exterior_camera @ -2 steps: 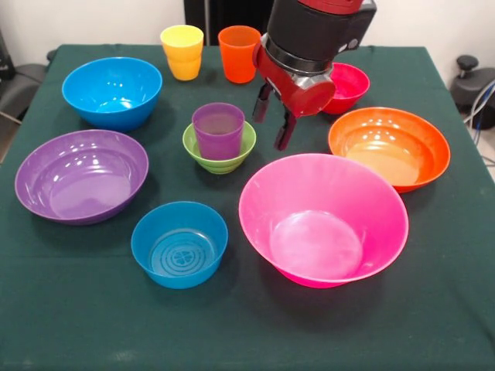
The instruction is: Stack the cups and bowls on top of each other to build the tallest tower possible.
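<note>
The gripper hung released and empty above the surface, with the red bowl close at its 2 o'clock, and the purple cup, seated upright in the green bowl, at its 9 o'clock.

No readable text, label, brand name or number shows anywhere. The small round glossy blue plastic bowl has a moulded mark at the centre of its bottom, too blurred to read.
</note>
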Controlling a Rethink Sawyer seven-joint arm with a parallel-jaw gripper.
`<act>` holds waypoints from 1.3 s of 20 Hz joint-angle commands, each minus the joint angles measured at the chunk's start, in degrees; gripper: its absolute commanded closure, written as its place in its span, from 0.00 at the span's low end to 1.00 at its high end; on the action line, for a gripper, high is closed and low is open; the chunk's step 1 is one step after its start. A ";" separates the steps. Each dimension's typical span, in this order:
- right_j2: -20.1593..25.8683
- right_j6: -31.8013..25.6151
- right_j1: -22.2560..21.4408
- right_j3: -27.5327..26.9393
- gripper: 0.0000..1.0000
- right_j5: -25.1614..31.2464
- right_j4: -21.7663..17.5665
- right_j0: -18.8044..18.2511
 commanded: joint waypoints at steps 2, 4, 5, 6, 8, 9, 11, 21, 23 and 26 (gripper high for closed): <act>3.93 13.15 -0.19 5.40 0.00 -1.92 2.94 2.18; 3.34 14.98 -0.59 6.58 0.00 -1.80 4.07 2.76; 2.94 15.56 -0.56 6.80 0.00 -1.67 4.56 2.99; 2.54 16.14 -0.54 7.02 0.00 -1.54 5.05 3.22; 2.19 17.13 -1.08 8.61 0.00 -2.01 6.33 3.65; 1.83 17.50 -1.09 8.92 0.00 -2.00 6.80 3.88; 1.17 18.29 -1.23 9.80 0.00 -1.96 7.82 4.21; -1.18 25.56 -1.98 16.02 0.00 -4.28 14.44 5.45; -1.90 27.52 -2.02 16.87 0.00 -4.07 15.80 5.87; -3.47 31.46 -2.06 18.25 0.00 -3.18 18.13 6.76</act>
